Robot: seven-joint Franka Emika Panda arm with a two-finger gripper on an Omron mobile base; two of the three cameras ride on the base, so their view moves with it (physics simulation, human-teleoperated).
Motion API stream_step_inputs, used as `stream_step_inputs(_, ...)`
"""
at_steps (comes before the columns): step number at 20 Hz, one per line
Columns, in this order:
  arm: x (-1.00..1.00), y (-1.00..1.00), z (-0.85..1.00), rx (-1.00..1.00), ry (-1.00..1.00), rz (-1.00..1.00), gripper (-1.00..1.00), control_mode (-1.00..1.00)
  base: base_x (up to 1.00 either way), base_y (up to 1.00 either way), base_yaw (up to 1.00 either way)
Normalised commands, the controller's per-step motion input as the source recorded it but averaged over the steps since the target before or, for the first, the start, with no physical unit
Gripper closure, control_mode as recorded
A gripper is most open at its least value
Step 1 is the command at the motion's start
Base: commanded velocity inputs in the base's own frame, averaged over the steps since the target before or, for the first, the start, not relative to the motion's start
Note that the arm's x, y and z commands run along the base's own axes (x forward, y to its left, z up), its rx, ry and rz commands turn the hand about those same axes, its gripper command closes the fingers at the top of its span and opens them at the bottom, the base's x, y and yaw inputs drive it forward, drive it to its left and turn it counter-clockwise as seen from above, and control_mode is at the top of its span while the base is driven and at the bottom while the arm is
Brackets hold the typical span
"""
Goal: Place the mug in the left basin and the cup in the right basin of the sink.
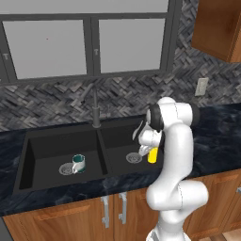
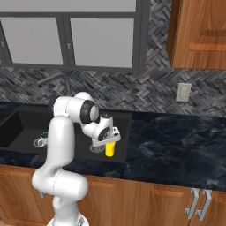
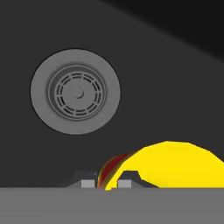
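Mug [image 1: 78, 163] upright in left basin [image 1: 42, 150] beside drain. Cup [image 1: 152, 154] in right basin [image 1: 123, 141], near its drain [image 3: 75, 91]. Gripper [image 1: 146, 150] at cup rim; finger state unclear.

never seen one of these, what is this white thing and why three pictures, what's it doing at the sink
The white thing is a robot arm on a driving base, in a rendered kitchen. Two pictures come from cameras on the base, behind the arm to its left and right, looking down at the matte black double sink set in a dark marbled counter. The third comes from a camera on the hand, looking along the gripper at the floor and round steel drain of the right basin.

A small white-grey mug with a teal inside stands in the left basin. The gripper's finger tips sit close together on the rim of a bright yellow tapered cup, low in the right basin; whether they grip it or are letting go is not clear.
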Motion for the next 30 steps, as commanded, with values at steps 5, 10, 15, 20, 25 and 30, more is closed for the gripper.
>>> stream_step_inputs(5, -0.27, -0.08, -0.16, -0.03, 0.0, -0.06, -1.0, -1.0, 0.0, 0.0, 0.0)
stream_step_inputs(10, -0.28, -0.03, -0.04, -0.06, -0.02, -0.11, -1.0, -1.0, 0.0, 0.0, 0.0)
stream_step_inputs(15, -0.22, 0.04, 0.12, -0.09, -0.12, -0.09, -1.0, -1.0, 0.0, 0.0, 0.0)
stream_step_inputs(20, -0.18, 0.17, 0.25, -0.04, -0.12, -0.06, -1.0, -1.0, 0.0, 0.0, 0.0)
stream_step_inputs(25, -0.21, 0.17, 0.35, -0.02, -0.11, -0.07, -1.0, -1.0, 0.0, 0.0, 0.0)
stream_step_inputs(30, -0.27, 0.1, 0.45, 0.0, -0.13, -0.1, -1.0, -1.0, 0.0, 0.0, 0.0)
